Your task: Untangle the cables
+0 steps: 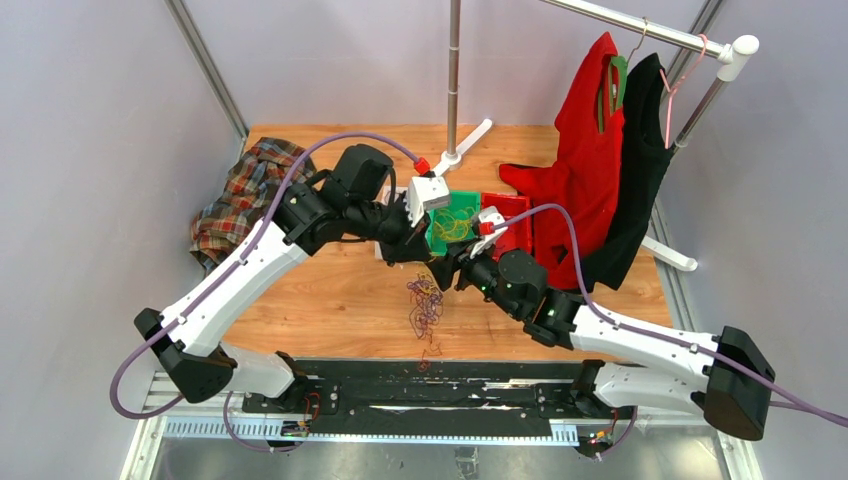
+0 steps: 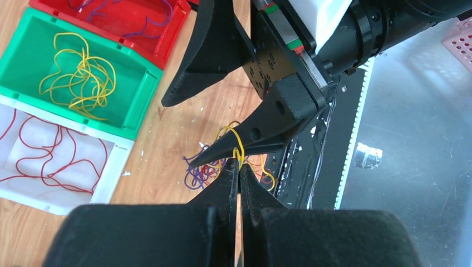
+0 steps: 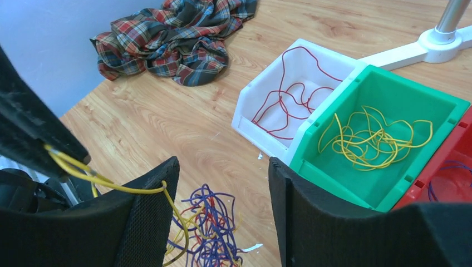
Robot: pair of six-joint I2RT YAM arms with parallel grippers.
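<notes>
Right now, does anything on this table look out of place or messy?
A plaid shirt lies crumpled at the far-left edge of the table, while the red garment and black garment hang on the rack.

Wooden tabletop [image 1: 340,290], grey walls [image 1: 90,120], clothes rail [image 1: 640,26] behind.

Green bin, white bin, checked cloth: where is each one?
green bin [image 3: 339,178]: right wrist view, its near outer wall.
white bin [image 3: 259,133]: right wrist view, its near outer wall.
checked cloth [image 3: 178,39]: right wrist view, middle of the heap.
</notes>
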